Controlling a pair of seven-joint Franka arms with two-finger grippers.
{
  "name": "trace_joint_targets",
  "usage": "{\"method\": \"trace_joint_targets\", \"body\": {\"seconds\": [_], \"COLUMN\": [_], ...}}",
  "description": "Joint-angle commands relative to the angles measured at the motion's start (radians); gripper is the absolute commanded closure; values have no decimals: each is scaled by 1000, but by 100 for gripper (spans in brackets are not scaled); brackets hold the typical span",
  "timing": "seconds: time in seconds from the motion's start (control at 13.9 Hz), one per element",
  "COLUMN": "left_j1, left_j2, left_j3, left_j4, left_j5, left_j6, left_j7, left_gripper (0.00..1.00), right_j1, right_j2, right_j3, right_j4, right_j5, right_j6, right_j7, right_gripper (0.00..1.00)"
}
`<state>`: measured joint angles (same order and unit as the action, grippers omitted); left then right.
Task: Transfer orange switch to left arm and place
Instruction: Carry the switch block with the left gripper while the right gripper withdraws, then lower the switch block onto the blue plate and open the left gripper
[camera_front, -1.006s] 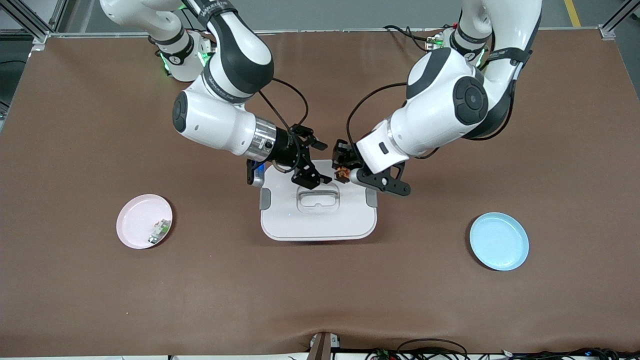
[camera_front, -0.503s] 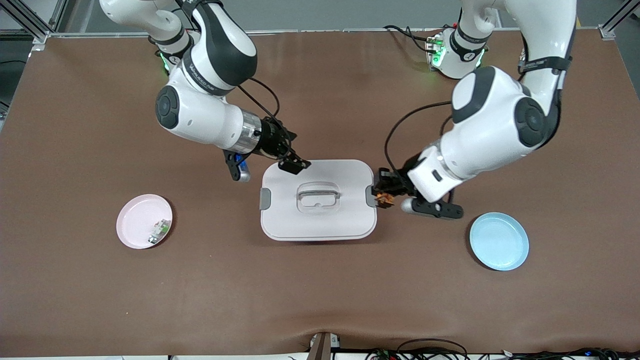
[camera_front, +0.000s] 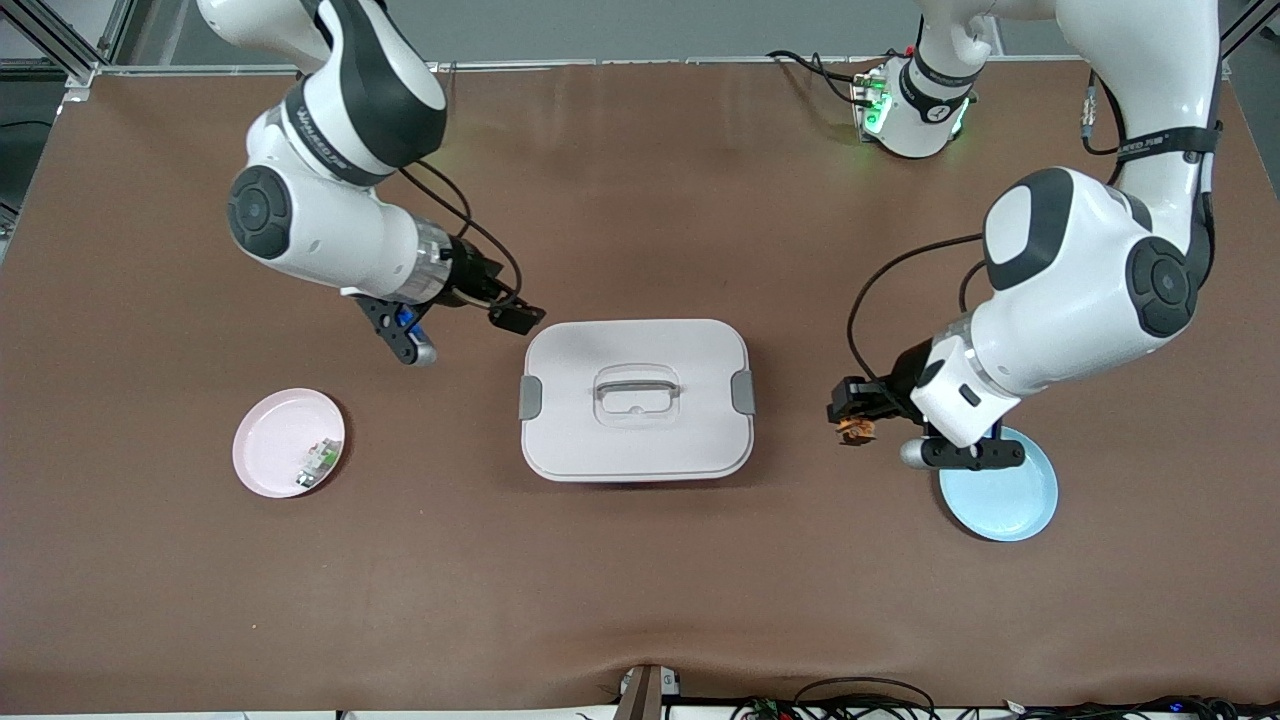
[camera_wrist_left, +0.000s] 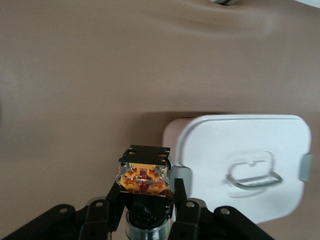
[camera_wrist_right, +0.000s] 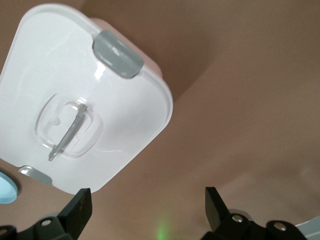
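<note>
The orange switch (camera_front: 855, 430) is a tiny black part with an orange middle. My left gripper (camera_front: 853, 418) is shut on it, over the table between the white box (camera_front: 635, 430) and the blue plate (camera_front: 1000, 500). In the left wrist view the switch (camera_wrist_left: 144, 177) sits between the fingers of the gripper (camera_wrist_left: 146, 200), with the box (camera_wrist_left: 220, 150) beside it. My right gripper (camera_front: 516, 318) is open and empty over the table by the box's corner at the right arm's end. The right wrist view shows its gripper (camera_wrist_right: 147, 210) with spread jaws and the box (camera_wrist_right: 115, 130).
A pink plate (camera_front: 275, 435) lies toward the right arm's end and holds a small green-and-white component (camera_front: 318, 462). The box has a grey top handle (camera_front: 636, 385) and grey side latches (camera_front: 743, 391). Brown table mat lies all round.
My left gripper carried the switch from over the box off toward the left arm's end, close to the blue plate. My right gripper drew back, open, off the box toward the right arm's end.
</note>
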<state>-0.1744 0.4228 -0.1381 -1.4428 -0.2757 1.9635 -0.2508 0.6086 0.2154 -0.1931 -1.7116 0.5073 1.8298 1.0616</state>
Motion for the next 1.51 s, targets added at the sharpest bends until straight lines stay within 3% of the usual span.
{"method": "trace_joint_targets", "body": {"seconds": [0.0,0.5,0.72,1.44], "left_j1": [30,76,150,294], "left_j2": [4,93,119,260], "left_j3": [-6,-6,-8,-6], "left_j4": [-16,-13,-14,-18], "left_j5": [94,285,286,293], "left_j6": [-6,14,34,192], "left_j7": [11,112,302,908], "left_gripper": [88,89,89,86], "right_j1": [-58,-193,-266,-472], "right_j2": [-79,-113,-125,-168], "right_j3": [14,11,11,9], "right_j4": [-77,-98,-97,-89], "right_j5": [-73,-266,-348,-434], "right_j6": [-30,-127,-144,-204], "right_j7": [-122,-432,-590,-972], "right_gripper": [0,0,0,0]}}
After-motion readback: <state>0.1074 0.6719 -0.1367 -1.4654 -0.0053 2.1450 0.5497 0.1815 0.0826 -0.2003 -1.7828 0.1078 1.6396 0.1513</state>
